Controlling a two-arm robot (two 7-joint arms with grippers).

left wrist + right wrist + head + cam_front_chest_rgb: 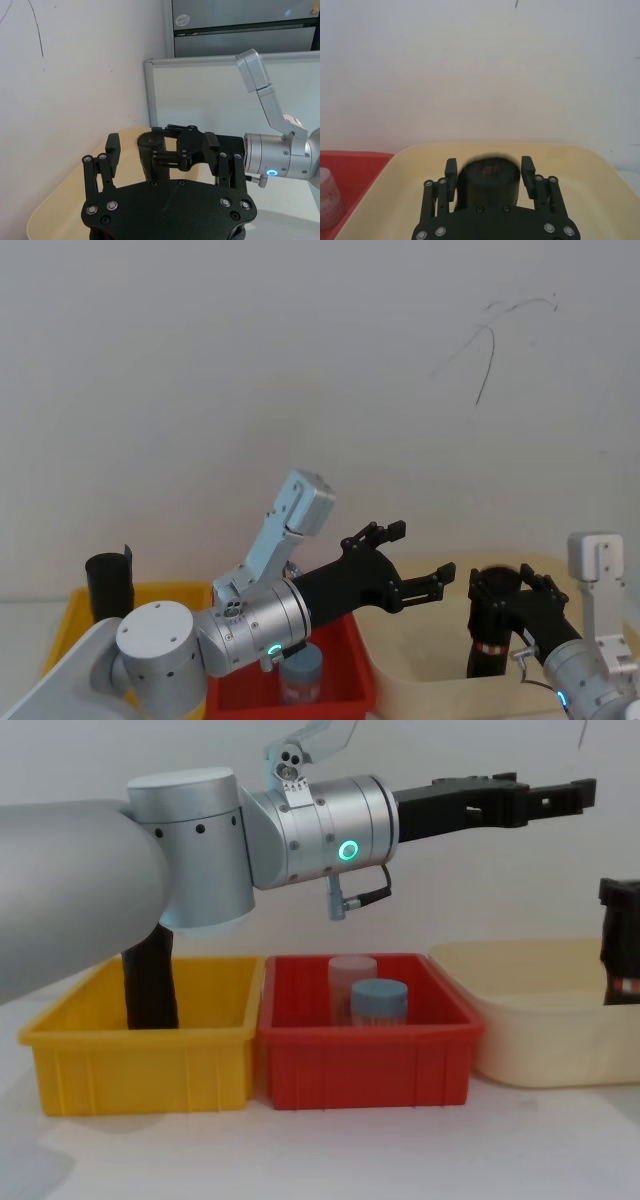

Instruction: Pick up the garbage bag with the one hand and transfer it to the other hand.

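Garbage bag [487, 635]: a matte black cylindrical roll, standing upright, with a narrow red-and-white label band around its lower part. It is at the right end of the white worktop [300, 1150], over a smooth cream plastic tub [540, 1020]. Whether its base touches the tub floor cannot be told.

The right gripper [510, 588], black with small silver screws, is clamped on the roll's upper part, one finger on each side. The left gripper [420, 552], also black, sits on a thick brushed-silver cylindrical wrist [310, 820] with a glowing green ring [348, 850]. It is raised in the air with its fingers spread apart, pointing at the roll, near it but not touching.

Just left of the tub is a glossy red rectangular bin [360, 1060] holding a translucent white jar [350, 972] and a blue-grey capped jar [380, 1003]. At the left end of the worktop, a yellow bin [140, 1060] holds a plain black roll [150, 982], upright.
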